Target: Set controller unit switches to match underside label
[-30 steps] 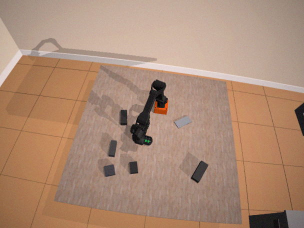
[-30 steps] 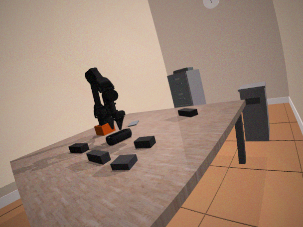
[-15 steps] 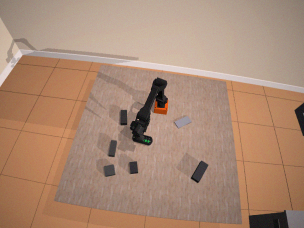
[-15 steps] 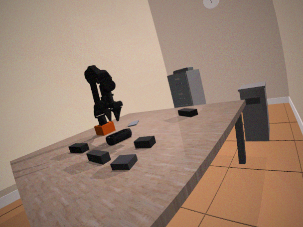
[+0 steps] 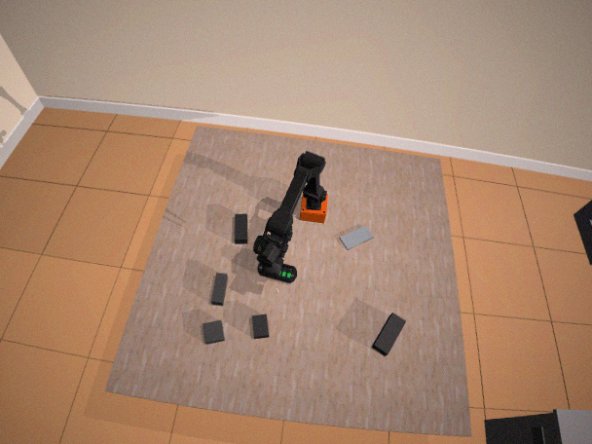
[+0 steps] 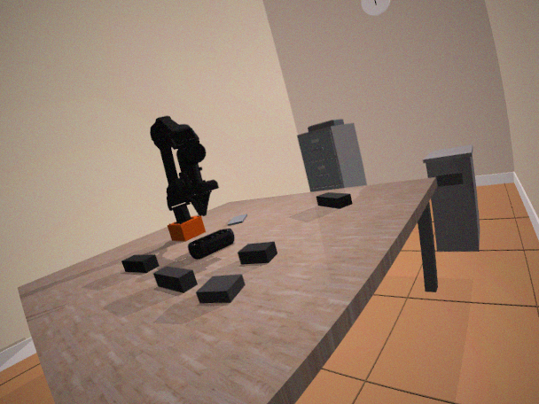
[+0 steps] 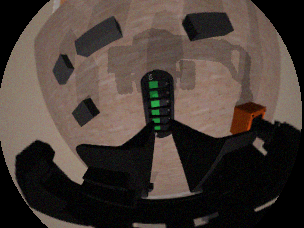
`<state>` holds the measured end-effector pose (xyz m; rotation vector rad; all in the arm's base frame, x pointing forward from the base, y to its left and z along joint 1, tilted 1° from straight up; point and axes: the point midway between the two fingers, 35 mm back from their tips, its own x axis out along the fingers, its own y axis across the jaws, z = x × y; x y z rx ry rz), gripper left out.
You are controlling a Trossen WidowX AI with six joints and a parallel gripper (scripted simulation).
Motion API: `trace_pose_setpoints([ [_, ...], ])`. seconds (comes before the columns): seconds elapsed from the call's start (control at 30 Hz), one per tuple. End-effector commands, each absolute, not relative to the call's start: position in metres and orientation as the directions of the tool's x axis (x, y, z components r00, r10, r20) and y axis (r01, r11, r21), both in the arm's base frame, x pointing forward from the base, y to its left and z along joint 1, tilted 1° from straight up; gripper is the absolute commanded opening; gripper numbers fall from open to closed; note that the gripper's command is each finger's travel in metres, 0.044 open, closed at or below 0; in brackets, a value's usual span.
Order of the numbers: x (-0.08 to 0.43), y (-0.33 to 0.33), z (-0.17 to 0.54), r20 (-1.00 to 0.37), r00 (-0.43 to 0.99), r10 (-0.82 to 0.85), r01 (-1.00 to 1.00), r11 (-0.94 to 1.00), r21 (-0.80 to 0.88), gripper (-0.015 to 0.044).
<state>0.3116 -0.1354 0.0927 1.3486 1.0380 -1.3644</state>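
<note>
The dark grey controller unit (image 5: 280, 277) (image 6: 212, 244) (image 7: 162, 77) sits flat on its base on the bench, switches facing up. In the wrist view its row runs away from me, with a green end on the left of each rocker; which ends are pressed down is too small to tell surely. The label underneath is hidden. My gripper (image 6: 204, 214) (image 7: 162, 124) is above the unit, with its fingertips near the unit's near end in the wrist view. The fingers are narrowly apart, with nothing held between them. In the top view the arm hides part of the unit.
Several dark blocks stand around, including one left of the arm (image 5: 240, 229) (image 6: 140, 263), one towards the front (image 5: 260, 326) (image 6: 257, 252) and one far right (image 5: 389, 334) (image 6: 334, 200). A thin grey plate (image 5: 356, 238) (image 6: 238, 219) lies right of my orange base (image 5: 313, 215) (image 6: 187, 229) (image 7: 242, 120).
</note>
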Motion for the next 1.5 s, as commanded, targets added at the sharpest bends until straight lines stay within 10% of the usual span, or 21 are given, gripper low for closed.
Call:
trace_pose_setpoints([
  [0.0, 0.312, -0.135, 0.094, -0.998, 0.029, -0.050, 0.975, -0.220, 0.039, 0.0000],
  [0.37, 0.312, -0.135, 0.094, -0.998, 0.029, -0.050, 0.975, -0.220, 0.039, 0.0000],
  [0.93, 0.312, -0.135, 0.093, -0.998, 0.029, -0.050, 0.975, -0.217, 0.039, 0.0440],
  [1.47, 0.356, -0.142, 0.035, -0.999, 0.028, -0.037, 0.980, -0.197, 0.035, 0.0072],
])
